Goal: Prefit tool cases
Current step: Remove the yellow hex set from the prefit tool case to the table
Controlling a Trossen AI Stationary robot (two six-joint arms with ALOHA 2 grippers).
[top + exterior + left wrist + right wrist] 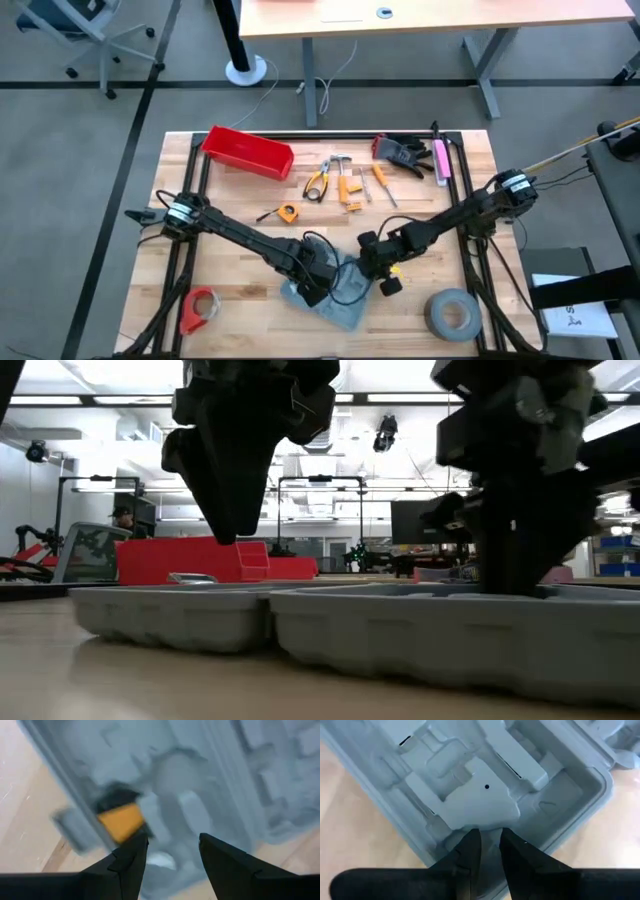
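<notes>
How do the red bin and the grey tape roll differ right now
The red bin is a long open box at the table's far left; the grey tape roll is a flat ring at the near right corner. The bin is bright red, the roll dull grey. Neither is touched by a claw.

- The left arm [240, 235] is dark, with a silver ring joint and black cables.
- The right arm [455, 215] looks the same.
- The fingers [465, 855] are black, tapered wedges.

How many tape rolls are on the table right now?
2: a red tape roll at the near left corner, a grey tape roll at the near right. Others may hide under the arms.
</notes>
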